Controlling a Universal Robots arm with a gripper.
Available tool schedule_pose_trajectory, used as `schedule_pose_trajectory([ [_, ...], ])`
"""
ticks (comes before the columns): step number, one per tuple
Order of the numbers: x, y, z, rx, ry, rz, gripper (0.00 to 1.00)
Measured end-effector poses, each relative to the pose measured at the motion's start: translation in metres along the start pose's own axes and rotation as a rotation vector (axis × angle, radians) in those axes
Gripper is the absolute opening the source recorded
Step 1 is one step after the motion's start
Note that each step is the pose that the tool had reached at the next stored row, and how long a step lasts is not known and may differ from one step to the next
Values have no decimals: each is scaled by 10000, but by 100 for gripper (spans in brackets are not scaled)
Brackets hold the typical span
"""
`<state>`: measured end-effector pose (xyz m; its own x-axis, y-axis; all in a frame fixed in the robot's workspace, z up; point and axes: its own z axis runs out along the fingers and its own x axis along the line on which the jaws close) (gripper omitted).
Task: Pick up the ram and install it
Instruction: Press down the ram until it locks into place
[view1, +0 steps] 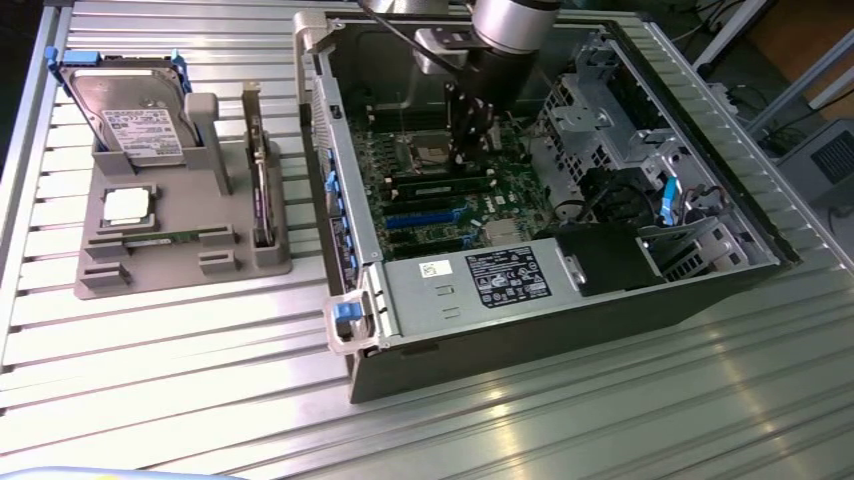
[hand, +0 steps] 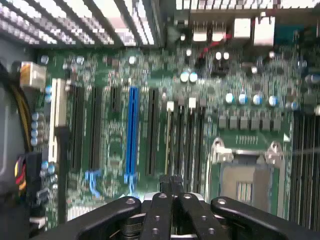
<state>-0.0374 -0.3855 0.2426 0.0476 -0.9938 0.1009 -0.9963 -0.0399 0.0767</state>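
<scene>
Evidently the ram (view1: 160, 240) was lying flat in the front slot of the gray holder (view1: 100, 280), on the exterior view's left, well apart from the gripper (view1: 470, 160). I took the thin green strip there for it, though it was too small to be sure.

I judged it light and stiff, but fragile. The chips and the contact edge should not be squeezed, so I would have pinched it across the 2 flat faces near the middle of the long upper edge, or by the short ends.

The pincer (hand: 172, 181) was clenched, its 2 fingers pressed together with nothing I could make out between them. It hung low inside the open computer case (view1: 400, 380), over the motherboard (hand: 115, 150) near the long dark memory slots (hand: 185, 140) beside the empty processor socket (hand: 245, 185).

Besides the ram, the holder carried 3 things (all seated in their own recesses):
- the hard drive (view1: 134, 115), propped at the back;
- the square silver processor chip (view1: 127, 205), lying flat;
- the dark expansion card (view1: 260, 170), standing on edge.

The case held the board and a labelled power supply (view1: 487, 280) at its near end.
</scene>
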Motion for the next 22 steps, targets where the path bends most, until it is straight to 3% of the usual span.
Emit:
schedule_pose_trajectory([
  [3, 14, -281, -20, -26, -2, -4, 11],
  [6, 22, -446, -45, -29, -16, -5, 11],
  [7, 26, -497, -54, -21, -169, -17, 11],
  [8, 27, -537, -58, -10, -445, -40, 11],
  [9, 29, -562, -61, -4, -627, -55, 11],
  [10, 32, -601, -71, 8, -891, -81, 11],
  [11, 36, -626, -102, 12, -955, -89, 11],
  [14, 58, -658, -287, 13, -976, -89, 11],
  [18, 73, -869, -330, -18, -978, -91, 11],
  [22, 98, -882, -541, -19, -977, -91, 11],
])
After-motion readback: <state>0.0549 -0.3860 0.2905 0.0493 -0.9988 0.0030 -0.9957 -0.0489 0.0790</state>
